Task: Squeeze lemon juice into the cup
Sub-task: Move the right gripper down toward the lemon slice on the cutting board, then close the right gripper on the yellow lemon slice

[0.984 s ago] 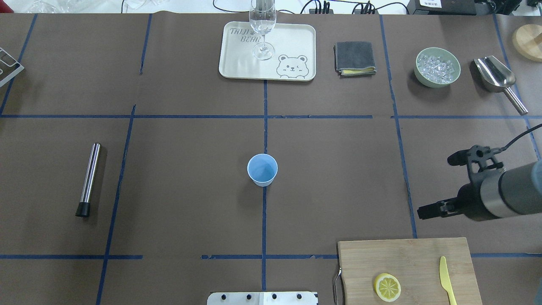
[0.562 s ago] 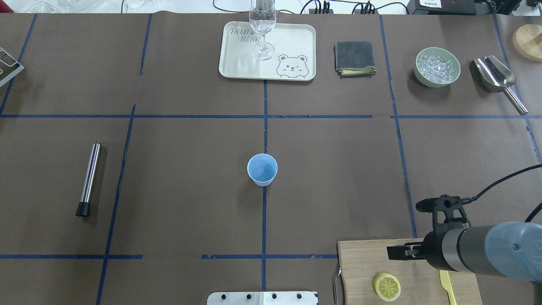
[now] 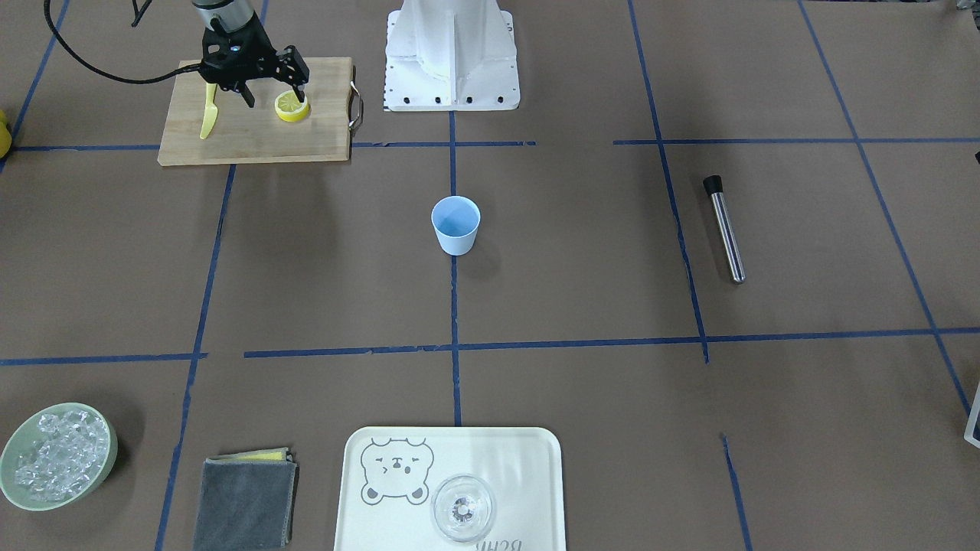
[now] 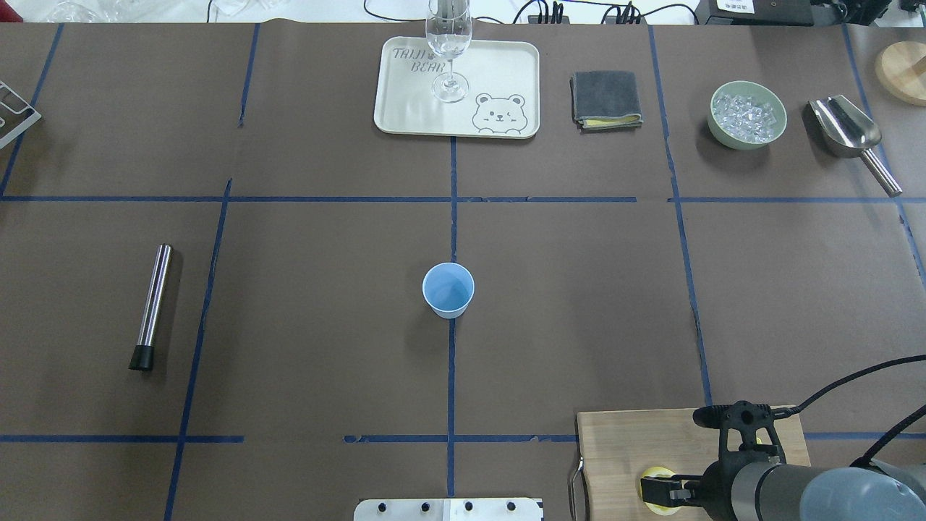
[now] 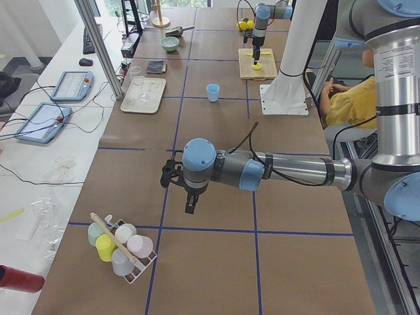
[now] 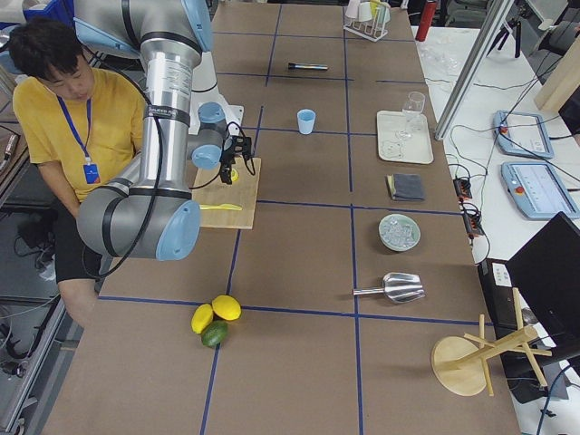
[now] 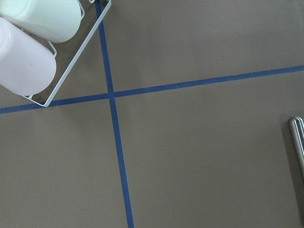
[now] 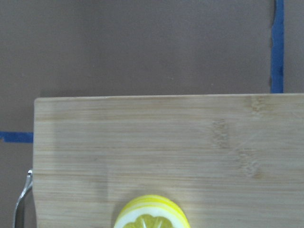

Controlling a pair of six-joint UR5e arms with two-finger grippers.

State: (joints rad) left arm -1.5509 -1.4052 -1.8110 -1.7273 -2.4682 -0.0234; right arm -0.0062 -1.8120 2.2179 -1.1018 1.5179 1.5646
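The lemon (image 3: 292, 108), a small yellow slice with its cut face up, lies on the wooden cutting board (image 3: 253, 138). My right gripper (image 3: 274, 98) hangs open just above the board, with one finger at the lemon's edge and the other towards the yellow knife (image 3: 208, 111). From overhead, the right gripper (image 4: 673, 496) covers most of the lemon (image 4: 651, 476). The right wrist view shows the lemon (image 8: 152, 214) at its bottom edge. The light-blue cup (image 4: 448, 289) stands upright at mid-table, far from both grippers. My left gripper (image 5: 190, 205) hovers over bare table; it is open.
At the far side are a tray (image 4: 499, 72) with a wine glass (image 4: 448, 43), a grey cloth (image 4: 606, 99), a bowl of ice (image 4: 747, 114) and a metal scoop (image 4: 850, 134). A steel bar tool (image 4: 152, 304) lies on the left. A wire rack of cups (image 5: 121, 246) stands near the left gripper.
My right arm has moved toward the table's near edge, from beyond the cutting board to over the lemon. The cup and lemon have not moved.
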